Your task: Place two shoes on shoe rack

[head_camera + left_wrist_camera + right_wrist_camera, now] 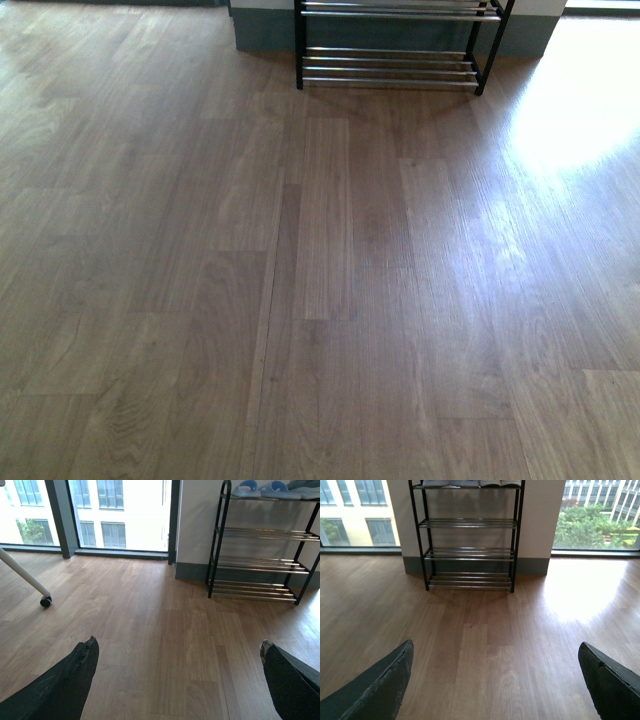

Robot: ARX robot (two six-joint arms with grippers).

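Observation:
The shoe rack (390, 68), with black side frames and chrome rods, stands against the wall at the far end of the wooden floor. It also shows in the left wrist view (257, 562) and the right wrist view (469, 552). The grey sneakers are not clearly in view. Only the edges of footwear show on the top tier: light blue slippers (260, 488) and a grey item cut off by the picture's edge. My left gripper (178, 642) is open and empty above bare floor. My right gripper (496, 644) is open and empty, facing the rack.
A white leg with a black castor wheel (45, 601) stands on the floor left of the rack, near the floor-to-ceiling windows (120, 515). A bright sun patch (575, 100) lies on the floor right of the rack. The rack's lower tiers hold nothing.

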